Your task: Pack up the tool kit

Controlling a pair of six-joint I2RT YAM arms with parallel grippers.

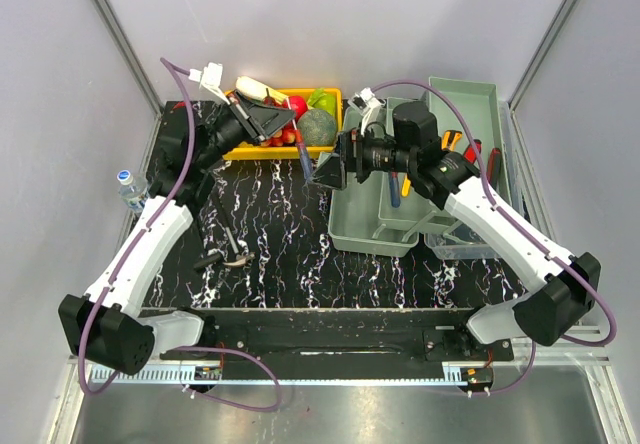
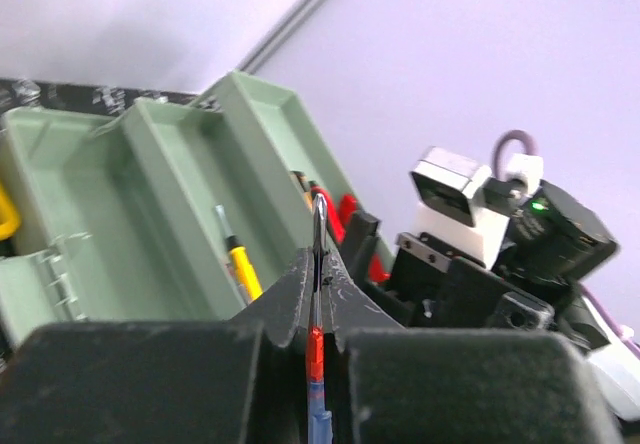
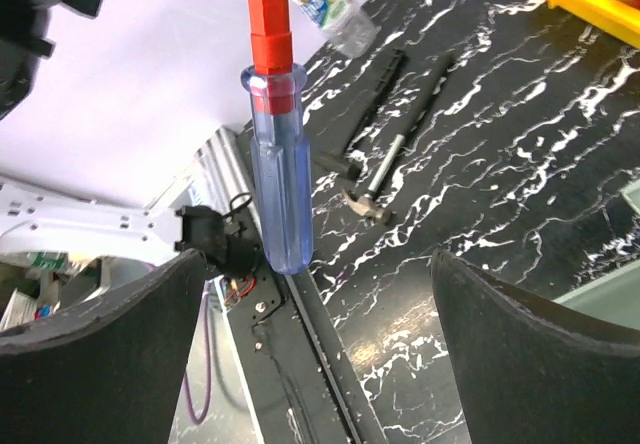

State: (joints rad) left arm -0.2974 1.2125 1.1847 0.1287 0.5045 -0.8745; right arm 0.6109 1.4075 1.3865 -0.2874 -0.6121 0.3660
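Plainly, the coming move turns on a handover. The left gripper [image 2: 316, 299] is clenched on the metal shaft of the screwdriver [image 3: 277, 164]. The clear blue handle with its red collar therefore sticks out free beyond its fingertips, toward the right gripper [image 3: 320, 304]. That one stands released, jaws wide, with nothing between them.

Seen from the right wrist, the handle lies just ahead, toward the finger at the left of that view, with its butt end about level with the fingertips. Its long axis runs up and away, crosswise to the line along which the jaws would shut. That suits a pinch on the handle, but the handle is off-centre. I judge the right gripper needs to shift toward it before shutting. Whether the butt already sits inside the gap or only in front of it I cannot say for sure, since the wrist view flattens depth.

The toolbox [image 1: 372, 232] stands open just behind and beneath the right gripper, with some tools in its trays. It is a little farther from the left gripper, so the right arm is the nearer one to carry the tool there.
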